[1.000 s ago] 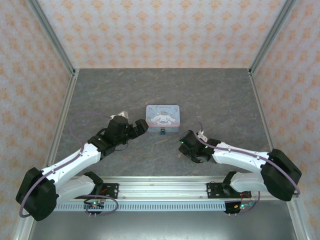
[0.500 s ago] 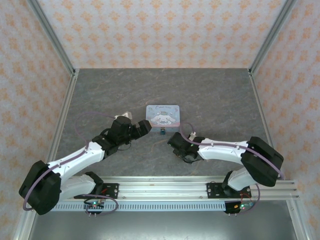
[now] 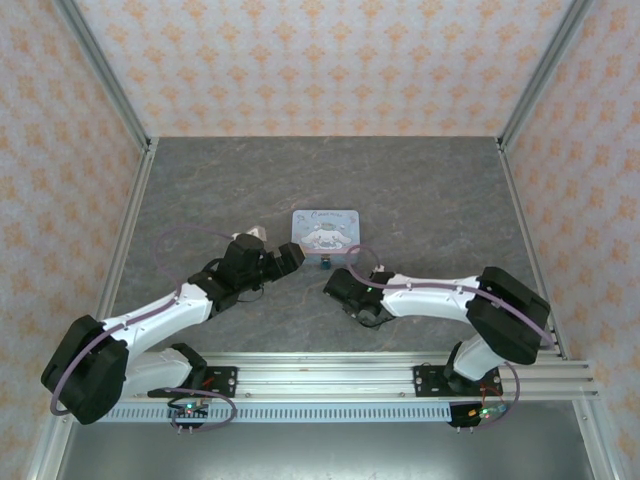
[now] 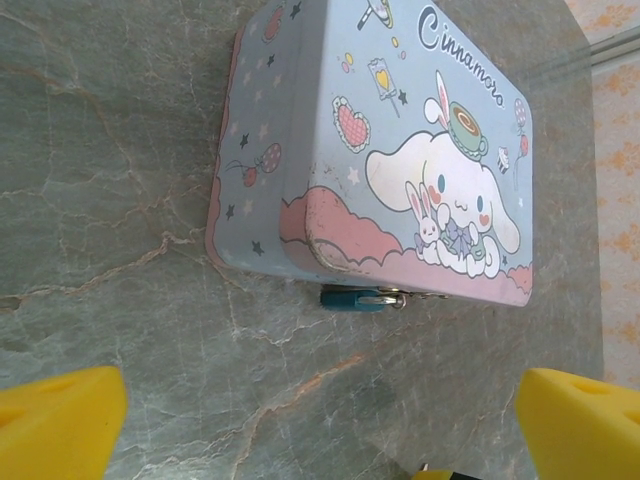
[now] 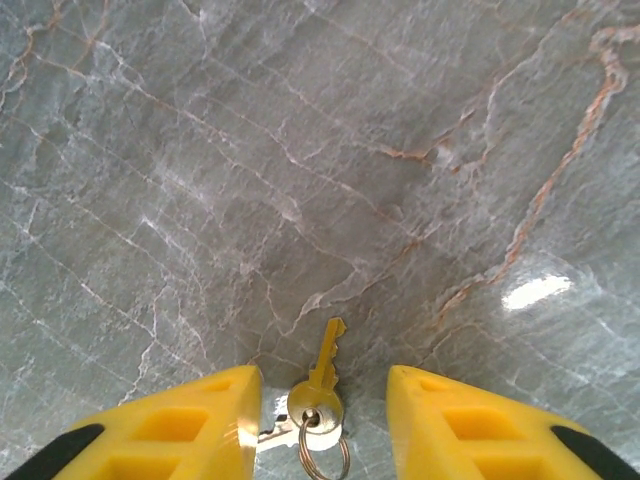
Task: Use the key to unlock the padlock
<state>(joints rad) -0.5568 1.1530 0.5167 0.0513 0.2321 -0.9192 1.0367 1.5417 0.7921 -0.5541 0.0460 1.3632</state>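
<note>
Key [image 5: 322,378] lies between the right gripper's [image 5: 323,400] half-open jaws, ungripped, blade pointing away from them, ring [image 5: 322,457] end nearest. Farther off, the padlock [image 4: 352,297] sits at the tin's [image 4: 420,150] near edge, dead ahead of the left gripper [image 4: 320,415], wide open and empty.

Quick count: 1 tin [image 3: 325,237], 1 padlock [image 4: 352,297], 1 key [image 5: 326,360] on 1 ring [image 5: 322,458], maybe second silver key beside it, can't tell. 2 hands: left hand [image 4: 320,430], right hand [image 5: 322,385].
</note>
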